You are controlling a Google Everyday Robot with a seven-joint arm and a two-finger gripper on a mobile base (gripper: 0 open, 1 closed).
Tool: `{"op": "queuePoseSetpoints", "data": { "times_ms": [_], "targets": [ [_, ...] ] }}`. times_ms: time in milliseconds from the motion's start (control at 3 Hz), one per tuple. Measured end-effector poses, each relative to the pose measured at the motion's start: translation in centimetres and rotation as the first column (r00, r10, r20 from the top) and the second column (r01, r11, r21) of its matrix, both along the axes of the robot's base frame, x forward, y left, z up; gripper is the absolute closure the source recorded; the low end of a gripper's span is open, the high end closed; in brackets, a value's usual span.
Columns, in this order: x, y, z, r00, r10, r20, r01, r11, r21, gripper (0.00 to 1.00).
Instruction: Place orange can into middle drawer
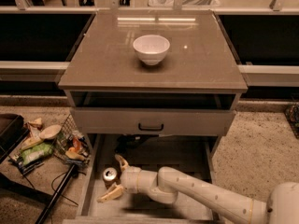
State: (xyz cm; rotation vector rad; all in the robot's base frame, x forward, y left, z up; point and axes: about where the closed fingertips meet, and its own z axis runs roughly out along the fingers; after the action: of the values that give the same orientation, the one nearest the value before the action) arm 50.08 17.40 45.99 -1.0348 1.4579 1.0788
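The gripper (116, 178) is sitting low inside the pulled-out middle drawer (89, 185), at about seven o'clock in the view. Its two fingers are standing wide apart, one pointing toward twelve o'clock and the other toward seven. The orange can (110, 174) is standing upright on the drawer floor between them, near the left wall, while a white bowl (151, 49) is sitting on the cabinet top at twelve o'clock.
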Motion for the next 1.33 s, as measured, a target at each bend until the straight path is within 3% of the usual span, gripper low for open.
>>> {"op": "queuePoseSetpoints", "data": {
  "times_ms": [333, 667, 1000, 1333],
  "targets": [
    [-3.2, -3.1, 2.0, 0.9991, -0.015, -0.039, 0.013, 0.999, -0.052, 0.0],
    [-7.8, -6.5, 5.9, 0.9915, -0.038, -0.125, 0.023, 0.993, -0.115, 0.0],
    [-11.5, -9.2, 10.0, 0.9759, -0.041, -0.214, 0.008, 0.989, -0.151, 0.0],
    [-11.9, -13.3, 15.0, 0.963, -0.101, -0.25, 0.054, 0.981, -0.187, 0.0]
  ]
}}
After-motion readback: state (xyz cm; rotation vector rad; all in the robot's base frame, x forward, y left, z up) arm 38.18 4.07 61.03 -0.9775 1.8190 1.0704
